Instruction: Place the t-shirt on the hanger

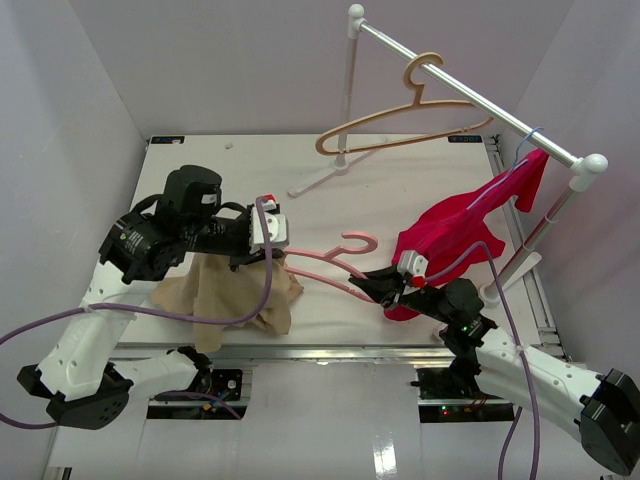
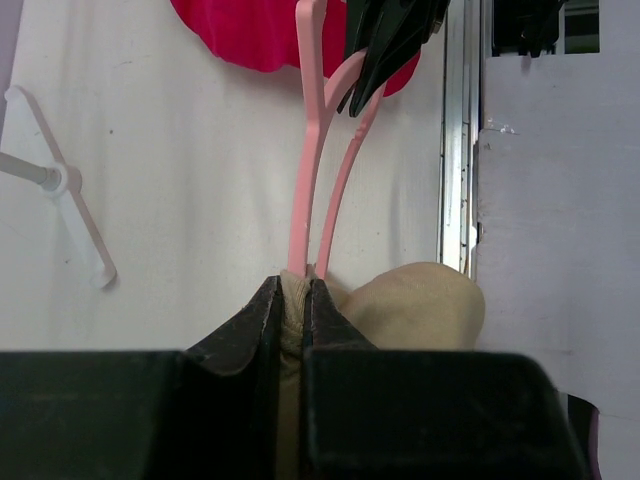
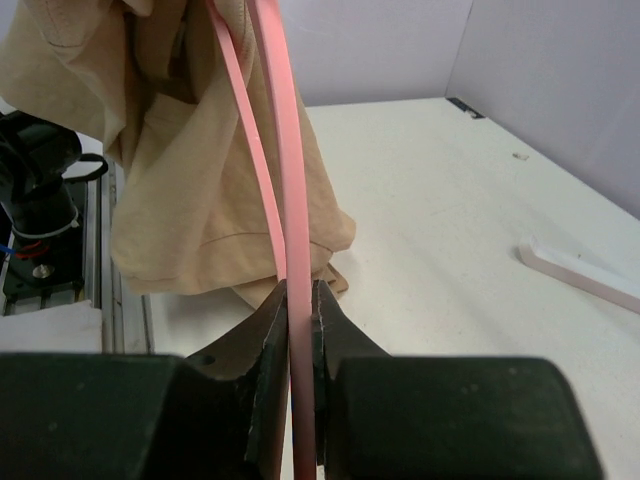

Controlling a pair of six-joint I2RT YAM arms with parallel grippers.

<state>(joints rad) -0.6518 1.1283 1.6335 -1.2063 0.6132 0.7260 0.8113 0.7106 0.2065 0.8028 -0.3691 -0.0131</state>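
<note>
The t-shirt [image 1: 225, 300] was plain tan cloth, soft and unprinted. It was bunched into a crumpled mass that hung below the left gripper [image 1: 277, 255] toward the table [image 1: 420, 190]. That gripper's jaws stood narrow, pinching a fold of the shirt between them.

The hanger [image 1: 335, 262] was thin pink plastic with a curved hook. It ran from the left gripper's tips across to the right gripper [image 1: 368, 286], whose jaws were clamped tight on 1 pink arm. The hook curled just beyond that gripper's tips.

From above I could see what neither wrist camera took in whole. A bright magenta garment [image 1: 450, 235] was draped just behind the right gripper, and a white rack rail [image 1: 470, 95] stood well beyond both grippers, carrying a peach hanger [image 1: 418, 92].

Only the left wrist view showed the 2 pink arms running into the cloth at its own fingertips, with the right gripper's black fingers on them at the far end. Only the right wrist view showed the shirt's hem and seams, with the cloth gathered around both arms ahead of its jaws.
</note>
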